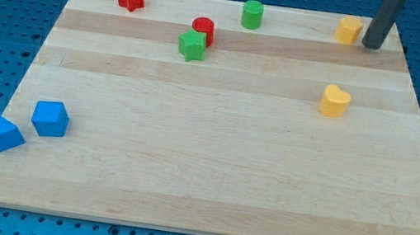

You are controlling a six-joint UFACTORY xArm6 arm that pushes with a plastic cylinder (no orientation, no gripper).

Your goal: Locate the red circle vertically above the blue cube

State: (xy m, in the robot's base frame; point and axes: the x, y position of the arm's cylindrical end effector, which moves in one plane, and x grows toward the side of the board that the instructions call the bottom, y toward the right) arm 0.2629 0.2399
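My tip rests on the board at the view's top right, just beside the yellow block there; it is a bare rod with nothing to open or close, and it holds nothing. The red circle lies well away toward the view's left, touching the green star at its lower left. Being round, it has no long axis or facing. The blue cube sits far down at the view's lower left, beside another blue block, so the circle likely needs pushing leftward.
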